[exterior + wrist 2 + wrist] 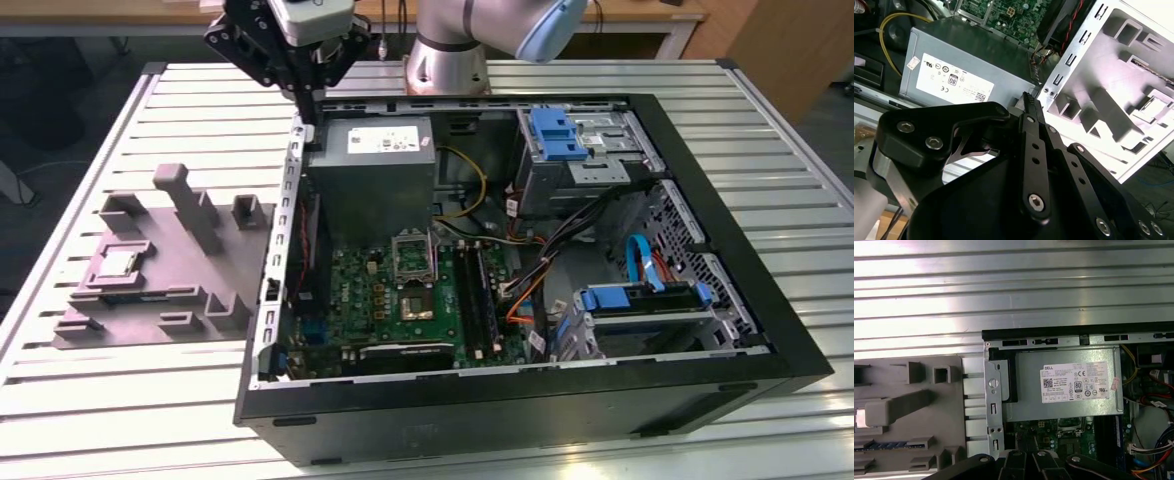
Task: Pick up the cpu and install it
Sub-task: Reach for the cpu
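Exterior view: the gripper (306, 98), closed and empty, is hovering over the case (534, 410); the cpu (118, 263) in the tray (147, 300) is looking light, fragile, best pinched edgewise.

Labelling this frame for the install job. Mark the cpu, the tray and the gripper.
cpu (118, 263): exterior view, on its pale top.
tray (134, 310): exterior view, on bare grey floor between the posts.
gripper (1027, 98): second wrist view, where the shut fingertips meet.

The arm (461, 40) holds its claw (308, 100) closed and pointing downward.
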Motion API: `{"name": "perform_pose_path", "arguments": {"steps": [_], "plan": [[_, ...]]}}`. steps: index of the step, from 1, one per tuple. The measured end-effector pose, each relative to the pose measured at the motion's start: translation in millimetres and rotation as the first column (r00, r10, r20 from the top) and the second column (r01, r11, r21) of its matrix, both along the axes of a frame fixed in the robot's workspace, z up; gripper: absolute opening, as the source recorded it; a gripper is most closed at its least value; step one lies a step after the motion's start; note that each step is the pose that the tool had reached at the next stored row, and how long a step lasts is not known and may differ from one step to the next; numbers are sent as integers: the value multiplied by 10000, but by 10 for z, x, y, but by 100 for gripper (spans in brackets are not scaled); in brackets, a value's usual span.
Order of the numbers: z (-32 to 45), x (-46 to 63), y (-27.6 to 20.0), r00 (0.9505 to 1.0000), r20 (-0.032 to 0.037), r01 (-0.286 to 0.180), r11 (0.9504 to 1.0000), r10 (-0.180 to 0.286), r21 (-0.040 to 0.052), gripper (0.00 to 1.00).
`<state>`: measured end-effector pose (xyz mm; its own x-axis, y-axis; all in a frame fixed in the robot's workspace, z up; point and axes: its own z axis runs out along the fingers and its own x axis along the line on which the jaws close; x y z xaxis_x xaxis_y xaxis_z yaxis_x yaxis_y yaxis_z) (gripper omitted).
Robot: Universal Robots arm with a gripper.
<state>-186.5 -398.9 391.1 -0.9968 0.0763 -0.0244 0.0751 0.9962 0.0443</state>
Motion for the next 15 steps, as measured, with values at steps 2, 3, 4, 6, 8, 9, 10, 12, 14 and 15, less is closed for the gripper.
{"name": "perform_pose_path", "arguments": {"steps": [2,3,4,6,8,9,10,12,14,15], "plan": [[0,-4,0,10000,1,-1,10000,1,1,11],[0,-7,0,10000,1,-1,10000,1,0,11],[0,-9,0,10000,1,-1,10000,1,1,11],[0,-13,0,10000,0,0,10000,0,0,11],[0,-18,0,10000,1,-1,10000,1,1,11],[0,-20,0,10000,0,-1,10000,1,0,11],[0,-22,0,10000,0,-1,10000,1,0,11],[0,-26,0,10000,1,-1,10000,1,1,11],[0,-31,0,10000,1,-1,10000,1,0,11],[0,-33,0,10000,1,-1,10000,1,0,11]]}}
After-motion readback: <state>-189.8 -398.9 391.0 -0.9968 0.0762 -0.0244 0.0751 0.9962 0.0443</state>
